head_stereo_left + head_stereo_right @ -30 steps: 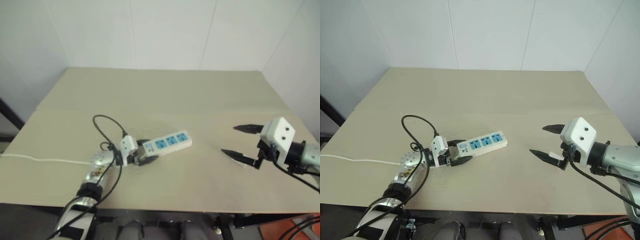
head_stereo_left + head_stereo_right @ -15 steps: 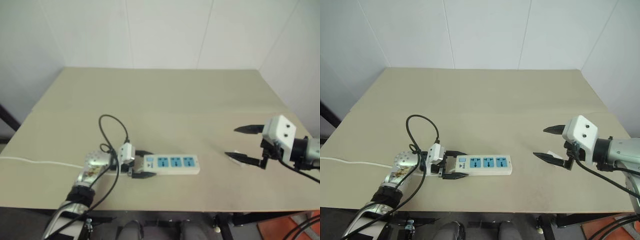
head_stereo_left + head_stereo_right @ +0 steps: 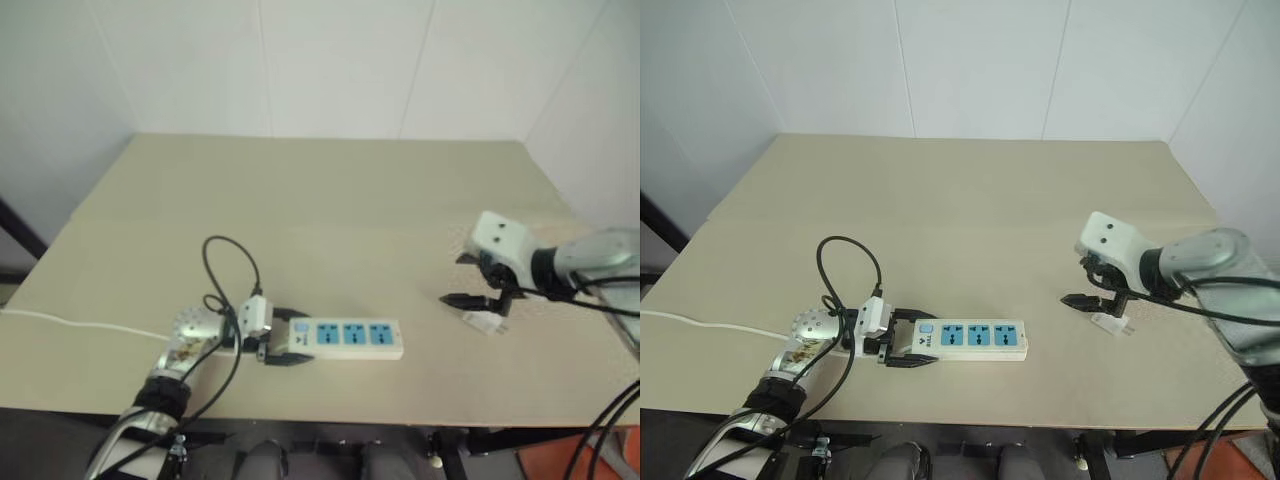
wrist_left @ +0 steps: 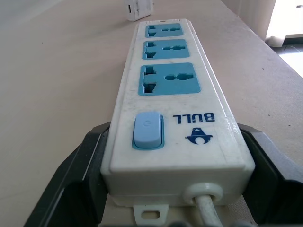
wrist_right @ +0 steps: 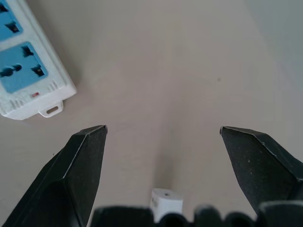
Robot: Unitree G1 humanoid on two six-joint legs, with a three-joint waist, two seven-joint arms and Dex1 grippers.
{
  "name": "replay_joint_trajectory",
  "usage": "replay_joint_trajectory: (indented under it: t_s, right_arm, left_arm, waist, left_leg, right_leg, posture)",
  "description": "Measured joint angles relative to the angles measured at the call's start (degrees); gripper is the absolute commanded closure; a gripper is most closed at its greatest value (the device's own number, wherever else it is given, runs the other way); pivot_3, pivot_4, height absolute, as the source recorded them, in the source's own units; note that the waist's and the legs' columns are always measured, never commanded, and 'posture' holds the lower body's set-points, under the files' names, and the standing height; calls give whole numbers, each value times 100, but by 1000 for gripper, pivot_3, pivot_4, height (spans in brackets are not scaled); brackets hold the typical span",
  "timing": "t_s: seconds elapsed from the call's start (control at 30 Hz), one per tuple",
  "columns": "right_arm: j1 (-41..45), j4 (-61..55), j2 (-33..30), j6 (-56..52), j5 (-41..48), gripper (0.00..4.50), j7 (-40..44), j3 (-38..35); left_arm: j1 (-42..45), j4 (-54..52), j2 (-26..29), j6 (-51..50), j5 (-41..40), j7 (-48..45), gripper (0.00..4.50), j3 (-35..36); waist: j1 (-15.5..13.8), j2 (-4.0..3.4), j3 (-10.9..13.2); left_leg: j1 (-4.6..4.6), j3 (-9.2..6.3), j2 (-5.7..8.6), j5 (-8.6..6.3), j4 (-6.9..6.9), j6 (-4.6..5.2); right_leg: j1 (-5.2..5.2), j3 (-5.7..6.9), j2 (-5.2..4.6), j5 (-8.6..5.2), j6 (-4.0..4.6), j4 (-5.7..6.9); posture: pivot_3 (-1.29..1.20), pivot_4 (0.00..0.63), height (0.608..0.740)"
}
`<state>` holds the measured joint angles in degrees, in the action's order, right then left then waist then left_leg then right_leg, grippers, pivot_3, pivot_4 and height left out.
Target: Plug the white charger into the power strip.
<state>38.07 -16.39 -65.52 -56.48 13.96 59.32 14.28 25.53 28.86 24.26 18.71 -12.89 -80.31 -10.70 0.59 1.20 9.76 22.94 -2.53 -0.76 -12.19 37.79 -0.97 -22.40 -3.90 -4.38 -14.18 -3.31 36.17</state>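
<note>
- Nearest me, at about 7 o'clock on the table [image 3: 970,200], my left gripper [image 3: 906,342] has its two black fingers [image 4: 75,179] clamped on the cord end of the power strip [image 3: 975,338], one on each long side, beside the blue switch [image 4: 148,130].
- The strip lies flat, its three blue socket faces up and all vacant; its thin white cord [image 3: 700,325] runs off toward 9 o'clock.
- Further out, at about 3 o'clock, my right gripper [image 3: 1090,285] hangs over the white charger [image 3: 1110,323], fingers spread wide and holding nothing. The charger lies on the table, well apart from the strip.
- Risk, in my judgement: the charger is small and lies near the base of the spread fingers, so an off-centre closure could knock it away or pinch one corner.
- Risk: a tilted grasp would misalign the pins with the socket, and pressing down could shift the strip if the left grip slackens.
</note>
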Motion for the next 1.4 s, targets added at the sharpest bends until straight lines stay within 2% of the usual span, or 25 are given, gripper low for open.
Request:
replay_joint_trajectory:
  t_s: [0.2,0.3,0.77,0.87,1.13,1.33,1.4]
  right_arm:
    - [627,767,-122,-258,-771,0,449,1290]
    - [726,1090,-120,-174,-1036,0,733,1626]
    - [813,2304,628,357,-1816,0,1058,2028]
    - [815,2405,730,356,-1956,601,1092,2051]
    - [818,2495,807,425,-2044,3291,1320,2079]
    - [821,2553,872,607,-2155,3316,1288,2015]
    - [862,2746,1005,741,-2180,3316,1041,1846]
  left_arm:
    - [10,-6,-10,-4,-1,8,1171,-35]
    - [5,-11,-6,-9,-2,12,1171,-34]
    - [0,-24,2,-17,0,59,1171,-54]
    - [-4,-31,5,-20,4,92,1171,-67]
    - [-63,-84,14,-24,27,212,1171,-72]
    - [-64,-95,30,-23,32,215,1171,-73]
    - [-64,-94,54,-23,31,214,1171,-71]
  waist:
    - [-15,-7,-4]
    - [-11,-14,-8]
    - [-7,-20,-12]
    - [-5,-20,-12]
    - [8,-20,-16]
    - [13,-18,-18]
    - [26,-19,-18]
  left_leg:
    - [8,0,2,0,0,0]
    - [12,0,2,0,1,0]
    - [12,-1,4,0,4,0]
    - [8,-1,3,0,4,0]
    - [-9,-1,4,0,6,0]
    - [-9,0,4,0,6,0]
    - [-8,1,4,1,6,0]
  right_leg:
    - [-7,2,-1,1,-1,-2]
    - [-13,1,-1,2,-2,0]
    - [-12,1,0,5,-6,2]
    - [-6,1,0,5,-6,1]
    - [11,1,-1,2,-19,-1]
    - [11,1,0,3,-19,-2]
    - [8,-1,0,5,-19,0]
  posture:
    - [0,150,740]
    - [0,150,740]
    - [0,150,740]
    - [0,150,740]
    - [0,150,740]
    - [0,150,740]
    - [0,150,740]
